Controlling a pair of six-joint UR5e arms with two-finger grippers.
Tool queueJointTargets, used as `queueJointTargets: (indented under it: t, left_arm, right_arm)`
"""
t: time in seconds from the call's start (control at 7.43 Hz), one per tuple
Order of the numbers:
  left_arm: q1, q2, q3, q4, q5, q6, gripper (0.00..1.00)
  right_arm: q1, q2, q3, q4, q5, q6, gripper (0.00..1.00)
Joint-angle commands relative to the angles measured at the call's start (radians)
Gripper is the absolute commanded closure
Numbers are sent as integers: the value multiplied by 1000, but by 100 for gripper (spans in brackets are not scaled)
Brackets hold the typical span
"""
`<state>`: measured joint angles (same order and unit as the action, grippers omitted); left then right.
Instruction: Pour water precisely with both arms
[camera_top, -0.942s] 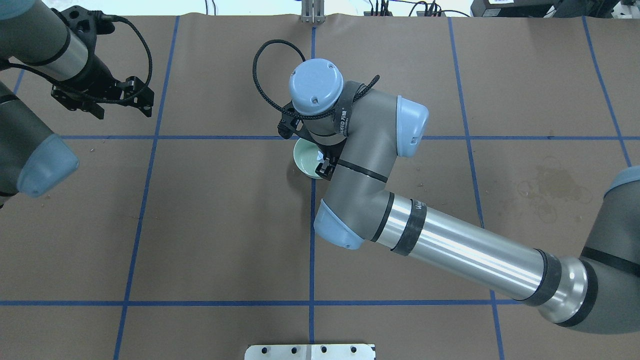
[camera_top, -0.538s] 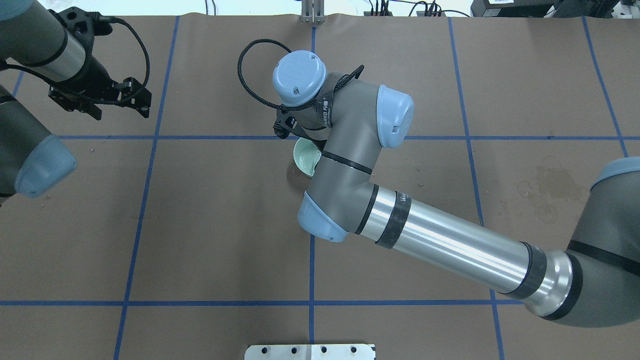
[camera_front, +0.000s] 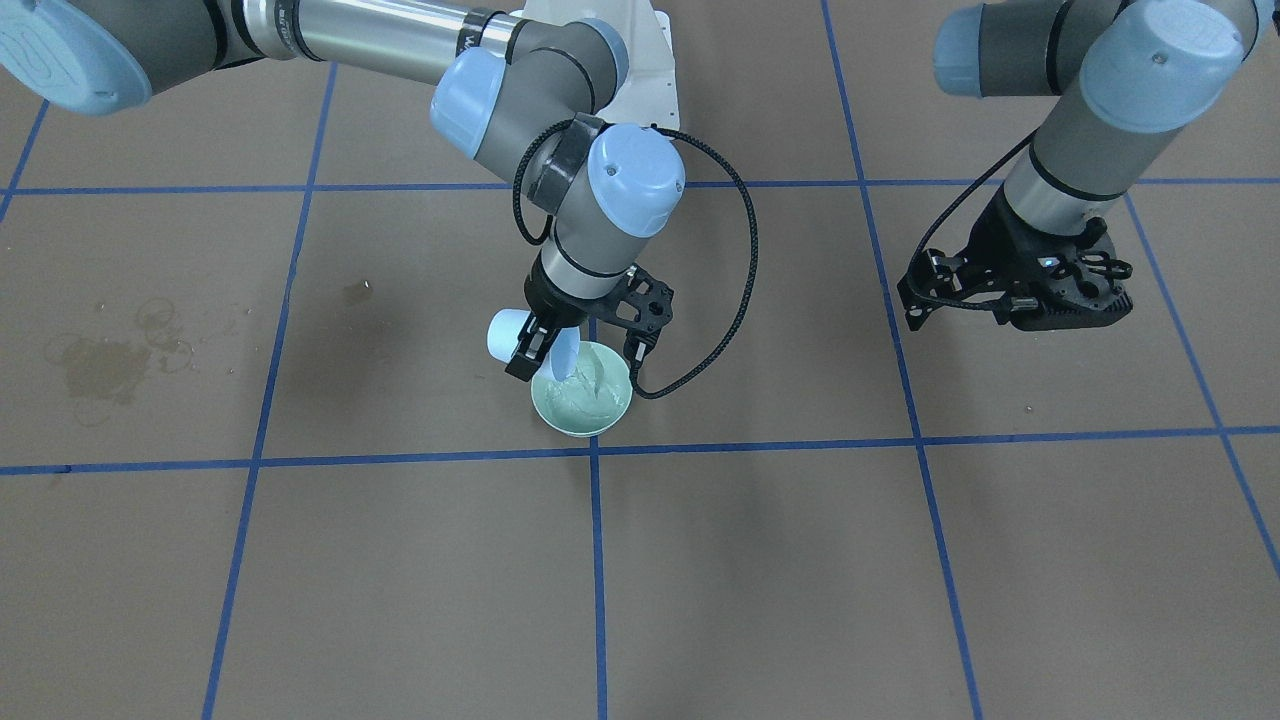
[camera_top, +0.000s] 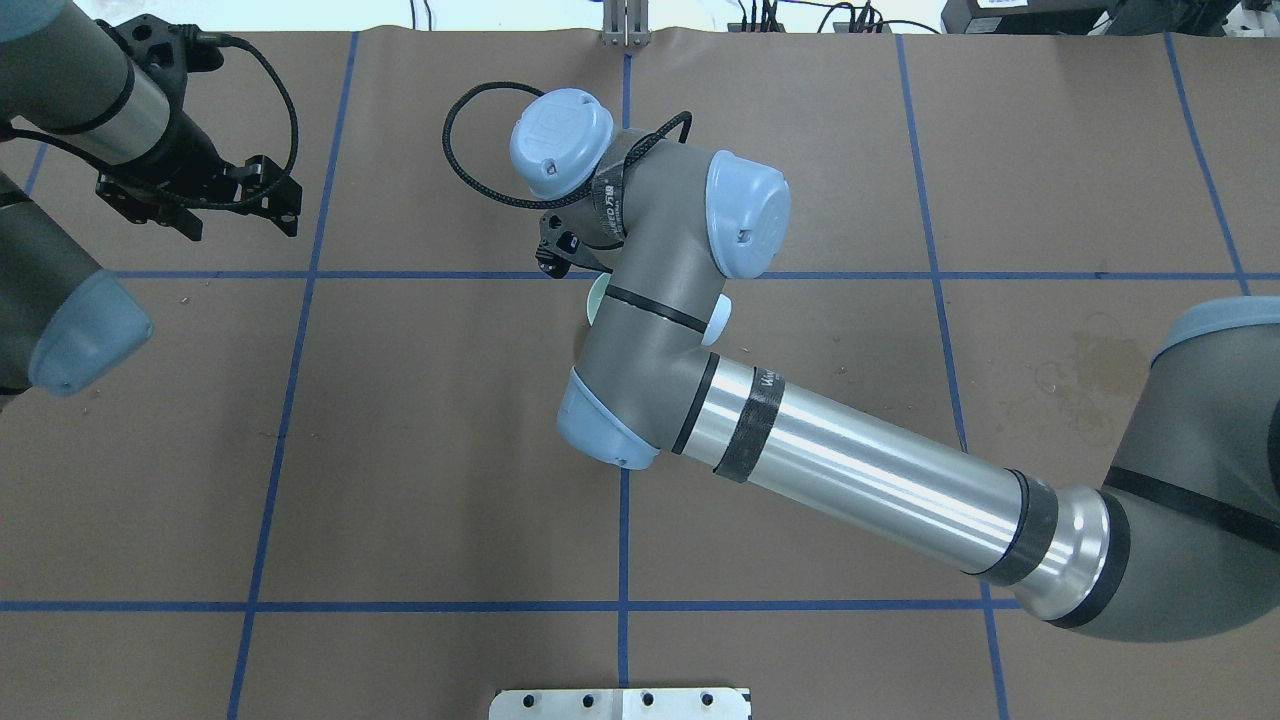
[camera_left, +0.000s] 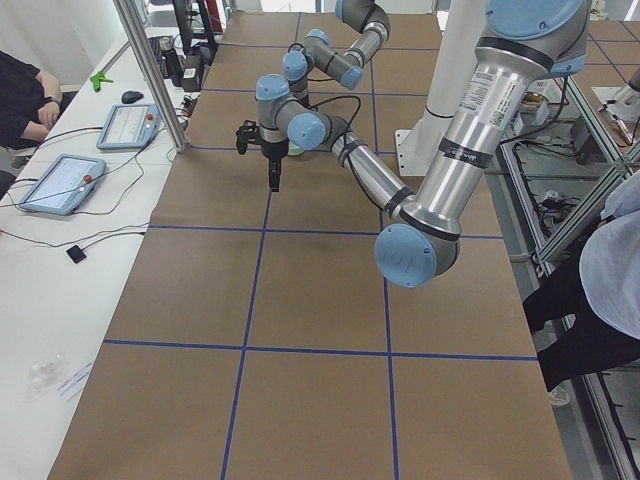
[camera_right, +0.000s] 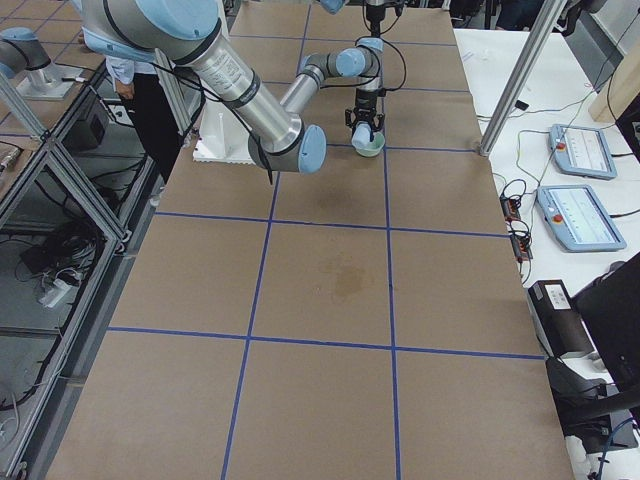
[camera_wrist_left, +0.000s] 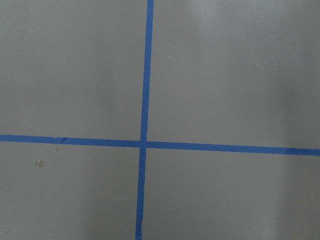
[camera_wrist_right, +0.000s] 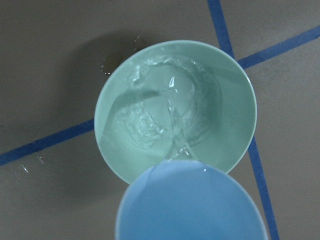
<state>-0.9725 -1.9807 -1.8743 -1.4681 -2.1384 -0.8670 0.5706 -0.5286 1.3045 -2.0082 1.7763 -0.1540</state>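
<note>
My right gripper (camera_front: 545, 352) is shut on a light blue cup (camera_front: 505, 333) and holds it tilted over a pale green bowl (camera_front: 582, 402) at the table's middle. In the right wrist view the cup (camera_wrist_right: 189, 205) is at the bottom and a thin stream of clear water (camera_wrist_right: 172, 112) runs from its lip into the bowl (camera_wrist_right: 120, 150), where water ripples. In the overhead view my right arm hides nearly all of the bowl (camera_top: 594, 298). My left gripper (camera_front: 1012, 305) hangs open and empty above the table, far from the bowl; it also shows in the overhead view (camera_top: 205, 205).
Small water drops (camera_wrist_right: 105, 65) lie on the brown paper beside the bowl. A dried stain (camera_front: 100, 365) marks the paper on my right side. Blue tape lines (camera_wrist_left: 145, 144) cross the table. A white mounting plate (camera_top: 620, 703) sits at the near edge.
My right wrist has turned a little and in the overhead view still covers most of the bowl, with the cup tipped further. My left gripper has stayed in place.
</note>
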Motion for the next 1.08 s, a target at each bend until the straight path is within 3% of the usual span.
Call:
queueJointTargets:
  t: [0.0,0.4,0.54,0.81,0.94]
  left_arm:
    - [2,0,3,0,0,-1,0]
    - [3,-1,3,0,2,-12,0]
    - [2,-1,6,0,2,-12,0]
    - [3,-3,11,0,2,-18,0]
    - [3,-6,14,0,2,-18,0]
  right_arm:
    - [0,4,-11,-11,-24,-39,100]
    - [3,-1,4,-1,-17,-24,100]
    - [5,-39,39,75,-14,2,100]
    - [6,-204,203,236,-12,97,100]
    - [8,-211,250,239,-12,207,100]
